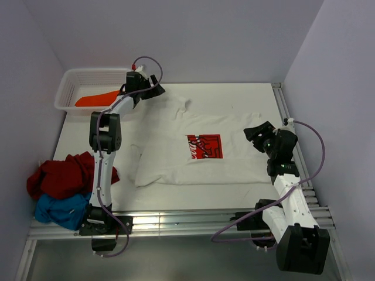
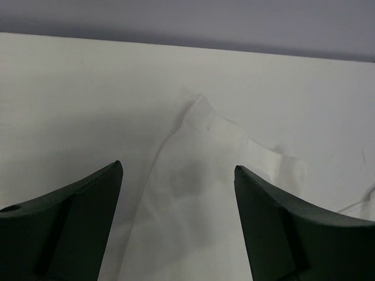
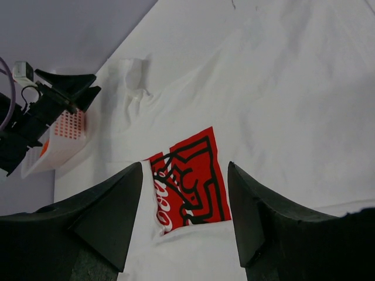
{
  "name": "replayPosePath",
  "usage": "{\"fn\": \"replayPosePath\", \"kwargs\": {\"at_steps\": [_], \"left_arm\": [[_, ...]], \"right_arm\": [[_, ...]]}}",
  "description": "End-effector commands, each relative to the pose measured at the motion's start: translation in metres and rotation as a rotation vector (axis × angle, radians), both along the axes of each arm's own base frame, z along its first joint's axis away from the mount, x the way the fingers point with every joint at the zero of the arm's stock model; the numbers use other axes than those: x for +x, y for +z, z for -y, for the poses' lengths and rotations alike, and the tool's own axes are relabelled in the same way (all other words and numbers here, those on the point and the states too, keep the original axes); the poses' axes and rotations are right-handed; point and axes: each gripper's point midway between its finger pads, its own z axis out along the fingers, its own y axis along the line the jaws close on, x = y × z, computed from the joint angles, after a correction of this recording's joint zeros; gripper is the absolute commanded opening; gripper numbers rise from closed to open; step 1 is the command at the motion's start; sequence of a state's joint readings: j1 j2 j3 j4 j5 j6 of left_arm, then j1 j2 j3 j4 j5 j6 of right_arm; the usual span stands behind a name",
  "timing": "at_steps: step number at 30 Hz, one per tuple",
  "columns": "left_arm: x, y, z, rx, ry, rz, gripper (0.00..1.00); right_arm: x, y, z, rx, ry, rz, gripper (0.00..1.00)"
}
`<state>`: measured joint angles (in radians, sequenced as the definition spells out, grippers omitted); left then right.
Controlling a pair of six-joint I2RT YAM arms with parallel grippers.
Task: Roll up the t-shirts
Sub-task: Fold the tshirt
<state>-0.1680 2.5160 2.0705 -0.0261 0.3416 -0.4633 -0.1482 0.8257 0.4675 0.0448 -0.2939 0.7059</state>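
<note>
The white t-shirt (image 1: pixel 176 158) is spread flat at the centre of the worktop (image 1: pixel 246 95). The left claw (image 1: pixel 153 91) is held wide open and empty over the shirt's upper-left corner. The right claw (image 1: pixel 256 137) is held open and empty at its right edge. A dark red tee (image 1: pixel 61 175) and a blue tee (image 1: pixel 58 209) are heaped at lower left. An orange tee (image 1: pixel 96 98) is seen in the basket (image 1: pixel 65 88) at upper left.

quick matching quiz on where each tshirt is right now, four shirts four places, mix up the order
Things:
1. white t-shirt
2. orange t-shirt
3. dark red t-shirt
4. blue t-shirt

Places:
a. inside the basket
b. spread out in the middle, print facing up
c. crumpled at the left edge, the farther heap
d. crumpled at the left edge, the nearer heap

Pairs: 1-b, 2-a, 3-c, 4-d
</note>
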Motion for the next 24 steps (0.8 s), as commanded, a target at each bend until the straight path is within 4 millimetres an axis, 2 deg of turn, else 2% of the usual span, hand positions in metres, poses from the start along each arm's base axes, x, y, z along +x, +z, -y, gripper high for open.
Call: {"fn": "replayPosePath", "kwargs": {"at_steps": [1,2,3,4,6,11,13,14,17,18,23,24], "left_arm": [[0.023,0.041,0.013,-0.11,0.0,0.137,0.81],[0.025,0.041,0.015,-0.125,0.001,0.135,0.8],[0.026,0.032,0.018,-0.135,0.0,0.121,0.79],[0.03,0.037,0.02,-0.15,0.002,0.134,0.78],[0.033,0.029,0.025,-0.15,0.009,0.133,0.78],[0.043,0.032,0.031,-0.187,0.018,0.175,0.77],[0.047,0.039,0.032,-0.197,0.021,0.191,0.74],[0.048,0.033,0.032,-0.197,0.023,0.179,0.72],[0.049,0.037,0.037,-0.225,0.008,0.181,0.66],[0.049,0.029,0.036,-0.227,0.011,0.161,0.65],[0.049,0.023,0.038,-0.258,0.03,0.124,0.61],[0.05,0.024,0.037,-0.26,0.037,0.121,0.57]], "right_arm": [[0.01,0.019,-0.006,0.01,0.035,0.05,0.67],[0.01,0.02,-0.005,0.009,0.035,0.048,0.66],[0.011,0.02,-0.007,0.013,0.04,0.048,0.66],[0.011,0.019,-0.007,0.017,0.044,0.043,0.66],[0.011,0.018,-0.009,0.022,0.051,0.039,0.66],[0.01,0.019,-0.009,0.021,0.057,0.04,0.66],[0.011,0.019,-0.009,0.021,0.057,0.038,0.66],[0.011,0.02,-0.009,0.02,0.058,0.035,0.66],[0.012,0.016,-0.01,0.025,0.06,0.022,0.66],[0.013,0.013,-0.011,0.031,0.067,0.011,0.66],[0.015,0.011,-0.012,0.039,0.074,-0.004,0.65],[0.015,0.01,-0.012,0.041,0.075,-0.01,0.65]]}}
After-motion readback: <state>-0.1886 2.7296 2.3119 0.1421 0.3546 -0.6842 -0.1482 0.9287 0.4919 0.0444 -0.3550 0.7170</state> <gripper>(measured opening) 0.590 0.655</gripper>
